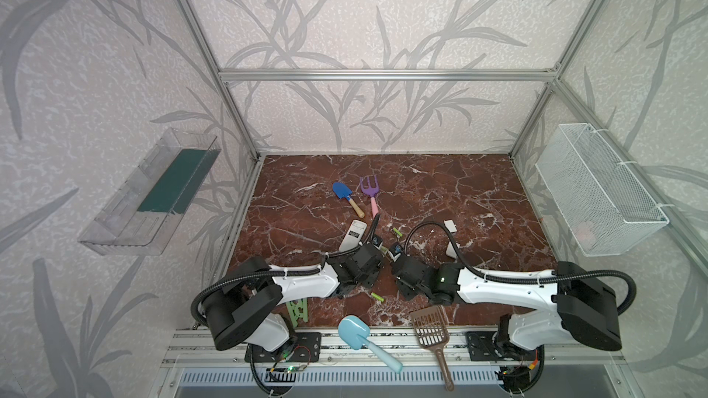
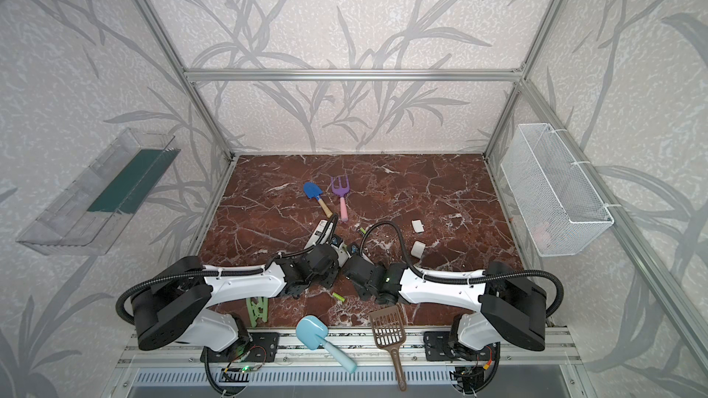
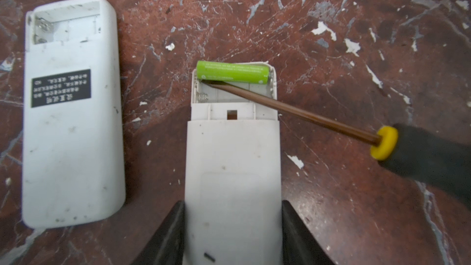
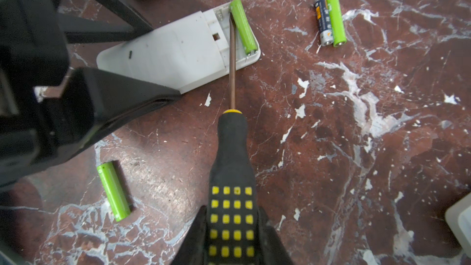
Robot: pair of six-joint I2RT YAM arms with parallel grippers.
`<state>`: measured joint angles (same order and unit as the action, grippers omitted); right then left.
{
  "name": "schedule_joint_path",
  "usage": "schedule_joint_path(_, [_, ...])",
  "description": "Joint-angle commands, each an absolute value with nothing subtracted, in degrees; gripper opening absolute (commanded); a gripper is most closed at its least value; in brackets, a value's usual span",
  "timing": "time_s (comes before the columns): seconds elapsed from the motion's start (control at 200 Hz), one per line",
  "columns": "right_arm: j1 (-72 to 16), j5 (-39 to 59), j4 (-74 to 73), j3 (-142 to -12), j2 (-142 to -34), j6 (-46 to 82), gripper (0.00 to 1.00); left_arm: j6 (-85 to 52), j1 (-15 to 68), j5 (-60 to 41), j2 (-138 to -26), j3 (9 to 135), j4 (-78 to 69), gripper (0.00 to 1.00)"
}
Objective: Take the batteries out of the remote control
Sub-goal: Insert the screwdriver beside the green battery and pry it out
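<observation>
- Black fingers of the left gripper are clamped on both long sides of the white remote control, which lies back-up on the marble table; the remote's near end runs off the left wrist picture.
- At the remote's far end the compartment is uncovered, and one lime-green battery lies crosswise in its last slot, one end jutting slightly past the remote's side wall.
- That battery is a slim cylinder with a bare metal cap and fine pale print too small to read.
- Beside it in the compartment, the nearer slot holds only a spring.
- Over the remote's side comes a yellow-black screwdriver; its shaft crosses the compartment and its tip is hidden at the battery's end.
- Gripping the screwdriver's handle is the right gripper, its jaws pressed on both sides; the handle's end is cut off.
- Near the remote's clamped end lies a loose green cell.
- Beyond the remote's open end, a second green cell touches a blue-and-silver cell.
- Alongside the remote lies another white remote, its compartment bare.
- In both top views the wrists partly hide the compartment.
</observation>
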<state>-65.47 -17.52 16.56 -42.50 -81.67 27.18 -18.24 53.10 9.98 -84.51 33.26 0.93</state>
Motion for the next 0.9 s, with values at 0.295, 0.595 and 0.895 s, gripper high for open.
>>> schedule_joint_path(0.295, [-65.7, -18.5, 13.1, -42.2, -84.6, 25.8, 0.00, -20.5, 53.2, 9.1, -83.9, 31.9, 3.6, 0.25])
schedule_joint_path(0.595, [-65.7, -20.9, 12.7, -41.3, -82.9, 26.3, 0.00, -20.8, 53.2, 8.9, -84.5, 31.8, 3.1, 0.25])
schedule_joint_path(0.895, [-65.7, -24.6, 11.2, -39.3, -78.4, 26.0, 0.00, -21.0, 53.2, 9.1, -84.7, 31.7, 3.6, 0.25])
